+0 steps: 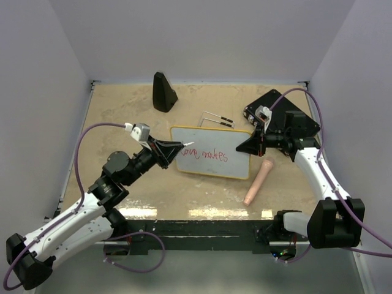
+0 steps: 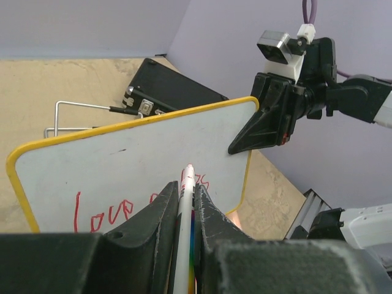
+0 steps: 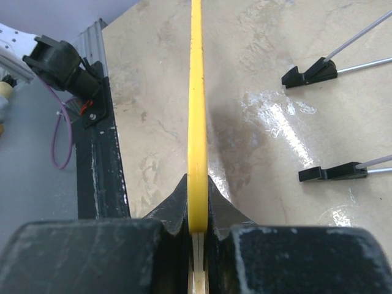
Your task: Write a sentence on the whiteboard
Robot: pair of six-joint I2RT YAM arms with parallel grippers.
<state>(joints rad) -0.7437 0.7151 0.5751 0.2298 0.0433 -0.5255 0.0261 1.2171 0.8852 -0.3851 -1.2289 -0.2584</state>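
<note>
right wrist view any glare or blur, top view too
Right wrist view: glare patch on the beige marbled tabletop beside the yellow-rimmed whiteboard; black fingers at bottom look soft. Top external view: white reflections along the tabletop's near edge.

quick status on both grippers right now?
Left gripper: closed, holding the marker.
Right gripper: closed, clamping the whiteboard by its yellow edge.

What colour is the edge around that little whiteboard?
Yellow. The whiteboard rim shows clearest in the left wrist view.
</note>
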